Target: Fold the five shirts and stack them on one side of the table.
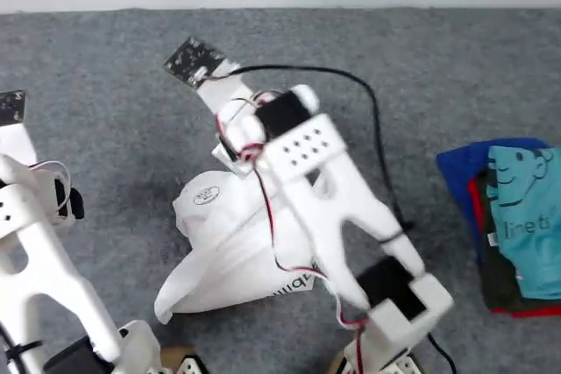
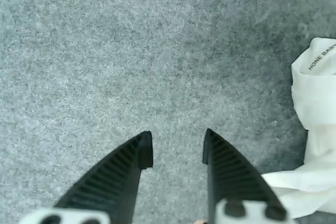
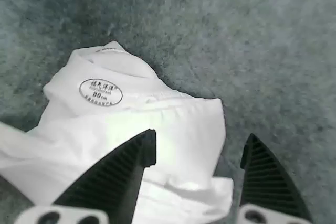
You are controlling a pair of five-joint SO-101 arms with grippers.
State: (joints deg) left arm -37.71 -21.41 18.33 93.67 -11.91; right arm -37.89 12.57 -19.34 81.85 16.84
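the unfolded shirt (image 1: pixel 232 251) lies on the table (image 1: pixel 105 67) near its middle, a little toward 6 o'clock. the stack of folded shirts (image 1: pixel 517 234) sits well apart from it, at its 3 o'clock.

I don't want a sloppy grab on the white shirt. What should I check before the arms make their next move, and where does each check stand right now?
1. Right gripper open: ok, jaws apart above the white shirt.
2. Jaws straddle a shirt edge: ok, one jaw over cloth, the other over the grey table.
3. Jaws touching cloth: cannot tell.
4. Left gripper free: ok, open over bare table, shirt off to its side.
5. Shirt lying flat: not ok, it is bunched.
6. Stack of folded shirts out of the way: ok, apart from the white shirt, teal shirt on top.
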